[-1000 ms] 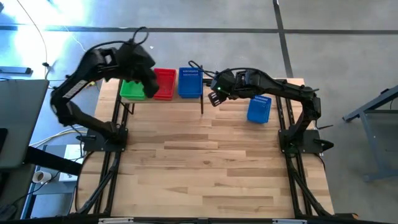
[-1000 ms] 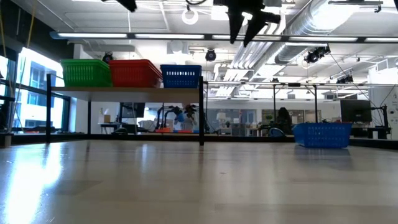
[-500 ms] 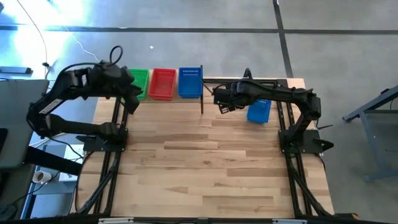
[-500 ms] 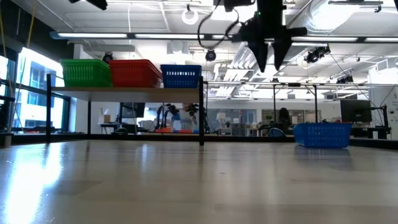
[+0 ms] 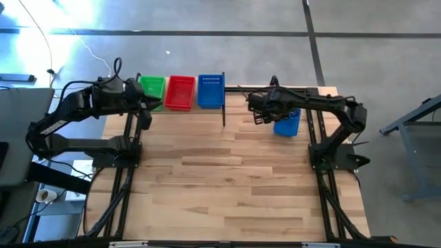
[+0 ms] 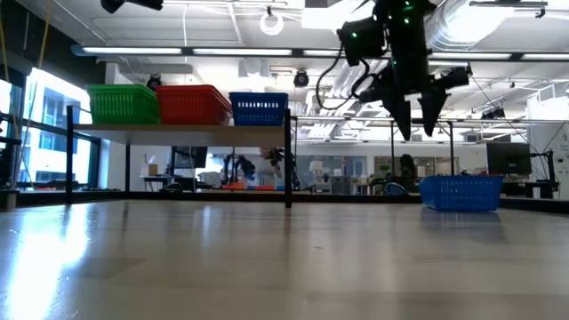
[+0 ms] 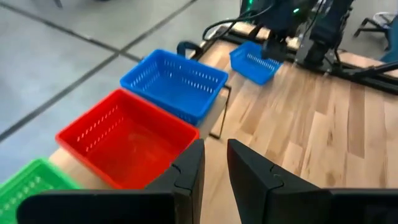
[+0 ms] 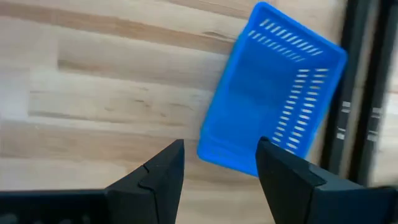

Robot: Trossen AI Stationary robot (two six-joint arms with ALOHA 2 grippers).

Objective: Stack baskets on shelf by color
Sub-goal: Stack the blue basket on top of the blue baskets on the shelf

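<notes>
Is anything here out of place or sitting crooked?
One blue basket lies alone on the tabletop, slightly askew to the planks, while the green, red and blue stacks stand on the shelf. The open right gripper hovers above it.

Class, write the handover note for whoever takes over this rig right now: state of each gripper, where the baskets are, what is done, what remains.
Left gripper: holds nothing, jaws narrowly apart, beside the shelf's green end.
Right gripper: open, empty, above the loose blue basket on the table.
Done: green basket, red basket and blue basket sit side by side on the shelf.
Left: pick up the loose blue one and stack it on the shelf's blue basket.
</notes>
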